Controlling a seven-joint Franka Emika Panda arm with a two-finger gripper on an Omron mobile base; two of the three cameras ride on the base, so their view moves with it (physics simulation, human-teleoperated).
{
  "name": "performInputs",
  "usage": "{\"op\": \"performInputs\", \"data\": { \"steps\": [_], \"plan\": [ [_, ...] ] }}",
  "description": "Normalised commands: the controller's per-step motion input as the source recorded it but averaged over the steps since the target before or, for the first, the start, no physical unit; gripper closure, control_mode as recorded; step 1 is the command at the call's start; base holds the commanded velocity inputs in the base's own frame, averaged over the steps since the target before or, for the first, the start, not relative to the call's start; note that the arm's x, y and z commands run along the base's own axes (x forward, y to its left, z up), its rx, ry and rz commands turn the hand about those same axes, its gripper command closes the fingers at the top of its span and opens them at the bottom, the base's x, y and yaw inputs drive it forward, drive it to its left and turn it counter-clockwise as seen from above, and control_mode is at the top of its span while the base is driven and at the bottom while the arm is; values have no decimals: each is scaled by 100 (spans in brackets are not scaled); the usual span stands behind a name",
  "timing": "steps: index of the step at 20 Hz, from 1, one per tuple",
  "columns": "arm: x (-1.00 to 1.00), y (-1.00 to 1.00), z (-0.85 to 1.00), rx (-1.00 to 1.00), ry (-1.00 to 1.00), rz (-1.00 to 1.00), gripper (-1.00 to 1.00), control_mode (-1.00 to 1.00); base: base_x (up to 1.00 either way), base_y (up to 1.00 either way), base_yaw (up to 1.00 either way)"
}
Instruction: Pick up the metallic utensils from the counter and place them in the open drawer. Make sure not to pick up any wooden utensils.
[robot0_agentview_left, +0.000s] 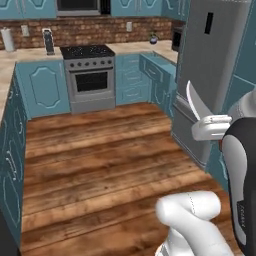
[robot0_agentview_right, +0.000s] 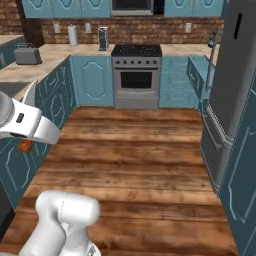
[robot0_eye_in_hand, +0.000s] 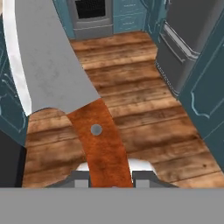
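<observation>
Tool (robot0_eye_in_hand: 111, 177) clenched on the reddish-brown handle of the knife (robot0_eye_in_hand: 57, 74), its silver blade extending toward 11 o'clock in the hand view; the knife is held in the air above the wooden floor (robot0_eye_in_hand: 144, 127), refrigerator (robot0_eye_in_hand: 188, 39) at 2 o'clock, oven (robot0_eye_in_hand: 89, 15) at 12 o'clock; the blade (robot0_agentview_left: 196, 102) rises from the arm in the left base view

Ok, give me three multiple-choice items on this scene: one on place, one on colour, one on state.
1. Where is the oven?
A. against the brick back wall
B. beside the fridge
C. mid-floor

2. What colour is the knife handle?
A. black
B. reddish-brown
C. teal

3. What state is the pincer in?
A. open, empty
B. shut on the knife
C. shut on a spoon

Key: 1 A, it stands between teal cabinets under the brick; 2 B, the hand view shows it; 3 B, the handle sits between the fingertips.
</observation>
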Motion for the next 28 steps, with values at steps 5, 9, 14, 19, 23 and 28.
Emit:
{"op": "performInputs", "data": {
  "steps": [5, 9, 14, 19, 23, 28],
  "plan": [
    [0, 0, 0, 0, 0, 0, 100, 100, 100, 0, 0],
    [0, 0, 0, 0, 0, 0, 100, 100, 100, -15, 0],
    [0, 0, 0, 0, 0, 0, 100, 100, 100, -39, 3],
    [0, 0, 0, 0, 0, 0, 100, 100, 100, -58, 9],
    [0, 0, 0, 0, 0, 0, 100, 100, 100, -28, 5],
    [0, 0, 0, 0, 0, 0, 100, 100, 100, -4, -2]
  ]
}}
